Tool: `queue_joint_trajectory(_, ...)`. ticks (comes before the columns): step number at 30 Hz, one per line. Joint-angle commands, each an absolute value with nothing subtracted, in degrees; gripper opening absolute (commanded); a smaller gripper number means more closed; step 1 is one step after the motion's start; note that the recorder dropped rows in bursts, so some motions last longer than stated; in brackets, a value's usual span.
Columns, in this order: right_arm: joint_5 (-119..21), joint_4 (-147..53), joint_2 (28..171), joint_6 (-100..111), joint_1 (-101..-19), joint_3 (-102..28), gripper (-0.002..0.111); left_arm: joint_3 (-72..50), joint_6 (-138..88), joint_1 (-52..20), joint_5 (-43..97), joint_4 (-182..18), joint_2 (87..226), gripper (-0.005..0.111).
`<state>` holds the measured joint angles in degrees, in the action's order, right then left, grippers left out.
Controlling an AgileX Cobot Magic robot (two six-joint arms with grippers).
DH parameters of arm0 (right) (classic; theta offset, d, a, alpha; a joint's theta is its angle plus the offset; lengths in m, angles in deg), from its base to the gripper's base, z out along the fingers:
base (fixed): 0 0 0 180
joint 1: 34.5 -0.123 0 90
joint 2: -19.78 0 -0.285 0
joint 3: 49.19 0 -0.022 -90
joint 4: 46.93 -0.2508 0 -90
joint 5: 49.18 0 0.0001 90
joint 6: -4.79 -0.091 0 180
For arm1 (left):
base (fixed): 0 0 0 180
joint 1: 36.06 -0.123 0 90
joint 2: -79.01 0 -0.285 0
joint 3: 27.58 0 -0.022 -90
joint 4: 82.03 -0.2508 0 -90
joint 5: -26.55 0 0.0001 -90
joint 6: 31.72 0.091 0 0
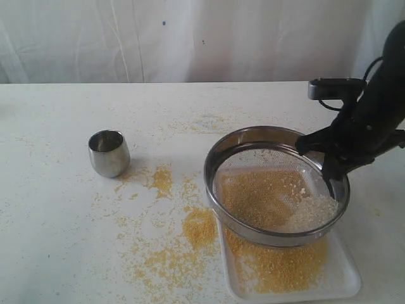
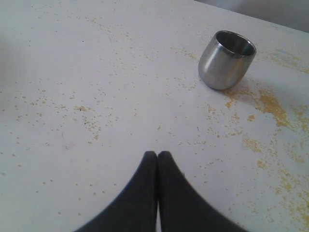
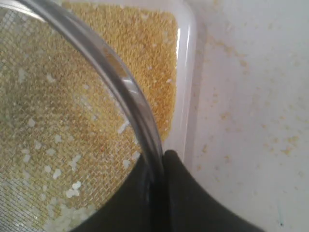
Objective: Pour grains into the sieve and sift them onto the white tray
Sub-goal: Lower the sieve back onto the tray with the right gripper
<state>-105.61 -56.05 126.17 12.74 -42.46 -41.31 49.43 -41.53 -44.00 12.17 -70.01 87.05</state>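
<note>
Nearest the camera: white tray point(image 1: 345, 283) on the table point(image 1: 57, 221), long axis running away from the viewer, its floor covered by a layer of fine yellow grains point(image 1: 278, 265) with bare white plastic at the near corners. Over the tray's far half sits the sieve point(image 1: 273, 238), steel ring tilted, far rim higher than near rim; whether the near rim touches the tray or hangs just above it is not clear from this angle. Inside the mesh: yellow meal spread across the middle, and a whitish rice-like heap against the right-hand wall. Right gripper point(image 1: 329, 176) is clamped on the sieve's right rim, one finger inside the ring and one outside; the right wrist view confirms the black fingers point(image 3: 181, 193) pinched tight on the steel edge, with tray and yellow layer visible through and beside the mesh. Left of the tray, loose yellow grains lie scattered on the table in patches. Further back and left, a small steel cup point(image 1: 109, 152) stands upright, well apart from the sieve. Left gripper point(image 2: 157, 155), seen only in its wrist view, has its jaws pressed together on nothing, above bare table near the cup. Behind all: white curtain point(image 1: 190, 38).
</note>
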Motion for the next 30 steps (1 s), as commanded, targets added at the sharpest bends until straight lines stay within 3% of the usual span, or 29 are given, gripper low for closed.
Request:
queue_joint_trajectory(1, -119.15, -57.96, 134.58, 13.86, -42.46, -50.06, 0.0, 49.64, -41.91, -44.01, 11.94, -69.9, 86.79, 0.0)
queue_joint_trajectory(14, -111.02, -55.57, 136.82, 13.62, -42.46, -49.54, 0.0, 49.64, -41.91, -44.01, 11.94, -69.9, 86.79, 0.0)
queue_joint_trajectory(30, -93.95, -54.59, 136.93, 13.62, -42.46, -37.19, 0.0, 49.64, -41.91, -44.01, 11.94, -69.9, 86.79, 0.0)
